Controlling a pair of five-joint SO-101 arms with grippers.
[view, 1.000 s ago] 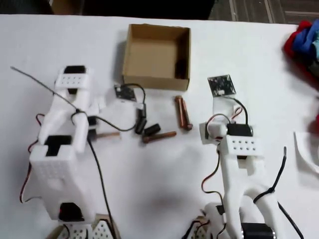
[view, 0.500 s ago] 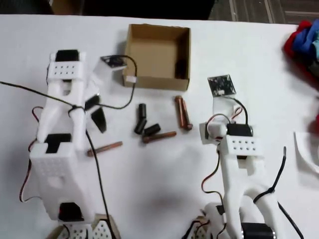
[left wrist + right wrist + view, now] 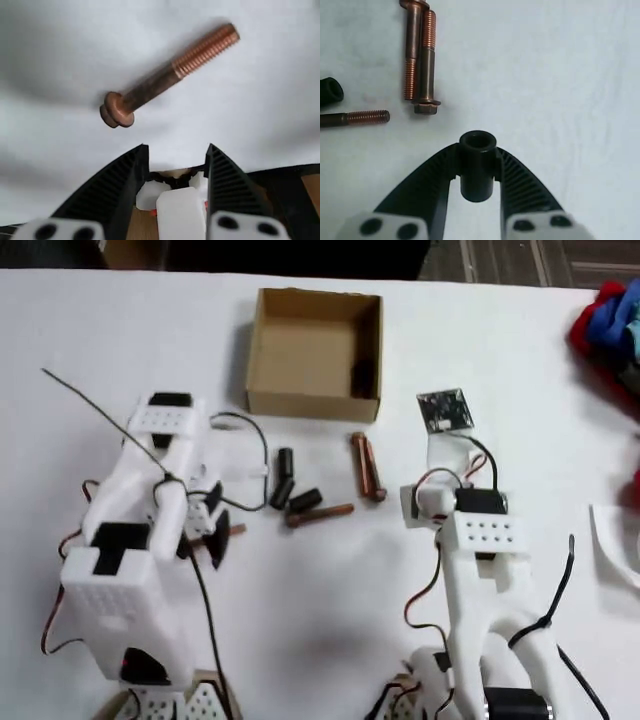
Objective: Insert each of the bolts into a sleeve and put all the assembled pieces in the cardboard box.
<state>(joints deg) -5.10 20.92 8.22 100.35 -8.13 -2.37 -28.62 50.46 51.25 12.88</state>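
My left gripper (image 3: 176, 150) hangs open over the bolt (image 3: 167, 80), which lies flat at 7 o'clock from the cardboard box (image 3: 315, 350). My right gripper (image 3: 477, 150) clamps a sleeve (image 3: 477, 172). The bolt looks stiff, smooth and likely to roll, so I'd pinch it mid-shank.

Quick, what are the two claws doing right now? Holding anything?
Left gripper: open, empty, a copper bolt lying just beyond it.
Right gripper: closed on a black sleeve.

This looks like a robot workshop: a white surface (image 3: 320, 620) holds two plastic robot arms (image 3: 130, 540), the right one carrying a bare circuit board (image 3: 444, 411).
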